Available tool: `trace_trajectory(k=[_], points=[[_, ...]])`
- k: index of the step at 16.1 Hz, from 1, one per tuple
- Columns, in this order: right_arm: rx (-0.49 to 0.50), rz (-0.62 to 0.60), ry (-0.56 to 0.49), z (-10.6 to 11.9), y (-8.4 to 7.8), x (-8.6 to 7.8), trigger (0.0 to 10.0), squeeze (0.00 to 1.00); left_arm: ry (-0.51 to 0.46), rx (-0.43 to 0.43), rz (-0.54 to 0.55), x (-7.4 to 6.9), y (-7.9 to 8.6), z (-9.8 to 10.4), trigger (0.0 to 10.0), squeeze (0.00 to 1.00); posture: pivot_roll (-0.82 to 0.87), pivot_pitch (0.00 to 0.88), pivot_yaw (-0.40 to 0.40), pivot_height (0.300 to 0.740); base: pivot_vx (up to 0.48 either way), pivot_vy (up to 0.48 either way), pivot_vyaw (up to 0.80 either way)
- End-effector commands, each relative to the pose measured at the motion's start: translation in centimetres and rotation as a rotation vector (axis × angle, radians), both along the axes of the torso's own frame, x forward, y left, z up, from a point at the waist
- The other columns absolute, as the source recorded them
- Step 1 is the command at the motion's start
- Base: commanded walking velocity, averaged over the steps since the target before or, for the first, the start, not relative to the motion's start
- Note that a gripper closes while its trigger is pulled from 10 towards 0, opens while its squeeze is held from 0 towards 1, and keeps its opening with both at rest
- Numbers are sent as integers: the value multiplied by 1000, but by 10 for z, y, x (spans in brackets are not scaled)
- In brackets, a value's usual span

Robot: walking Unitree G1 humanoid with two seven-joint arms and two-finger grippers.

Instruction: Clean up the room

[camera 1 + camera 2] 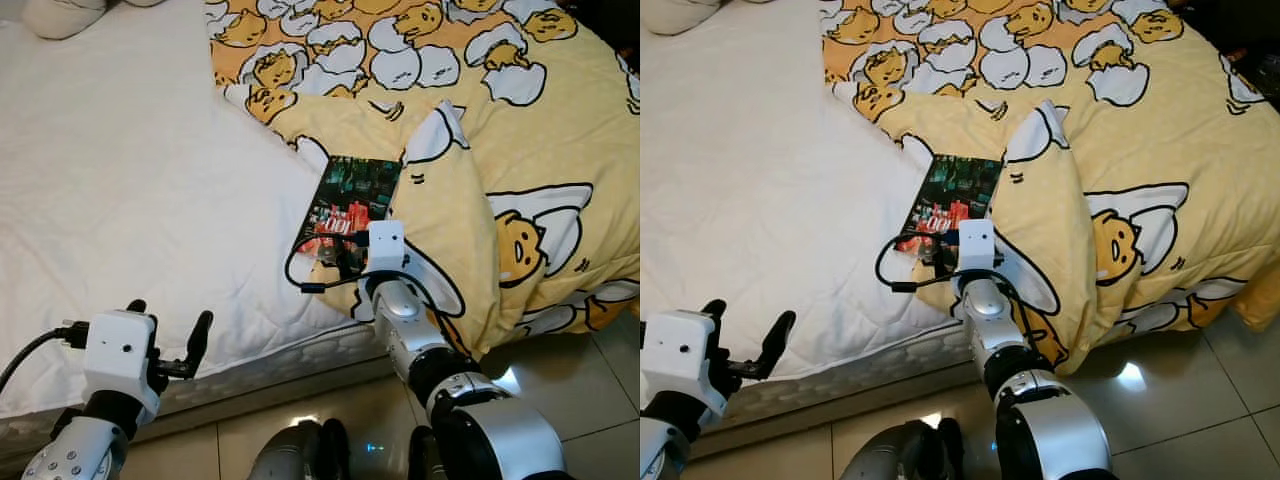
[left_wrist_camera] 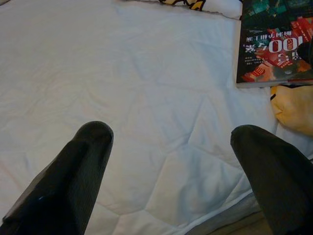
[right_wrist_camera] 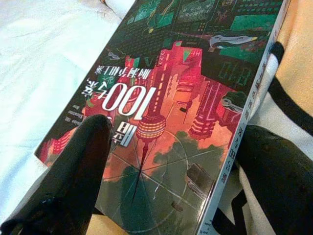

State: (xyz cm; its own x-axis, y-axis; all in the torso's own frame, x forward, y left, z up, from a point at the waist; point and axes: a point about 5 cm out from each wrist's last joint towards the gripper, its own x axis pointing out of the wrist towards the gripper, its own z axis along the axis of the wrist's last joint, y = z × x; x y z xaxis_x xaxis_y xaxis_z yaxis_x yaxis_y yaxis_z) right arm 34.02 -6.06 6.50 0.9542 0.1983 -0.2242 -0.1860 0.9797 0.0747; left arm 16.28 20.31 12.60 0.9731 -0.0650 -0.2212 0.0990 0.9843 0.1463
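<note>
The book (image 1: 350, 200) is lying flat on the bed, on the white sheet (image 1: 130, 190), with its spine side touching the folded edge of the yellow quilt (image 1: 520, 130). Its near corner is sitting close to the mattress edge, within reach of the robot standing at the bedside. The quilt is lying rumpled over the right half of the bed, and one fold is rising just beside the book, so the cover is exposed while that long edge is being crowded by cloth.

The right gripper (image 3: 171, 161) is reaching over the near end of the book. Its jaws are standing wide apart and holding nothing: one finger (image 3: 83, 161) is lying over the cover, the other (image 3: 279, 166) is sitting beyond the spine, above the quilt. This spread appears chosen to straddle the book's spine edge before closing. Whether the fingertips are touching the cover cannot be told.

The left gripper (image 1: 170, 345) is hovering over the sheet near the mattress edge, well apart from the book, with jaws also wide apart and empty.

The head views are giving the overall layout and both arms. The right wrist view is giving the finger placement across the spine and the cover print, which the wrist housing is hiding from above. The left wrist view is showing the book's near corner and a yellow fold just beside it.
</note>
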Motion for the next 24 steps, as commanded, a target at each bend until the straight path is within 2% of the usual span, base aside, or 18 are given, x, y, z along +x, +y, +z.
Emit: trace_trajectory(k=[1, 2, 5, 6, 7, 8, 13, 16, 24], points=[[67, 27, 20, 2, 14, -2, 10000, 0, 27, 7, 14, -2, 4, -5, 10000, 0, 183, 215, 197, 740, 0, 0, 0], [67, 27, 20, 2, 14, -2, 10000, 0, 27, 7, 14, -2, 4, -5, 10000, 0, 183, 215, 197, 740, 0, 0, 0], [151, 34, 91, -2, 16, -2, 10000, 0, 26, 8, 12, -2, 3, -5, 10000, 0, 183, 215, 197, 740, 0, 0, 0], [175, 29, 111, -4, 16, -2, 5333, 0, 26, 7, 11, -2, 2, -5, 10000, 0, 183, 215, 197, 740, 0, 0, 0], [198, 22, 130, -5, 15, -2, 0, 0, 27, 7, 11, -2, 2, -5, 10000, 0, 183, 215, 197, 740, 0, 0, 0], [233, 20, 156, -7, 13, -3, 0, 0, 27, 6, 11, -2, 2, -5, 10000, 0, 183, 215, 197, 740, 0, 0, 0], [197, 58, 131, -3, 11, 0, 0, 0, 26, -10, 4, 0, -3, -8, 10000, 0, 162, 219, 189, 740, 0, 0, 0], [210, 83, 133, 0, 13, 2, 0, 0, 27, -25, -7, 2, -9, -10, 10000, 0, 152, 222, 182, 740, 0, 0, 0], [263, 137, 154, 2, 23, 2, 0, 0, 15, -23, -2, 4, -9, -9, 10000, 0, 163, 218, 176, 740, 0, 0, 0]])
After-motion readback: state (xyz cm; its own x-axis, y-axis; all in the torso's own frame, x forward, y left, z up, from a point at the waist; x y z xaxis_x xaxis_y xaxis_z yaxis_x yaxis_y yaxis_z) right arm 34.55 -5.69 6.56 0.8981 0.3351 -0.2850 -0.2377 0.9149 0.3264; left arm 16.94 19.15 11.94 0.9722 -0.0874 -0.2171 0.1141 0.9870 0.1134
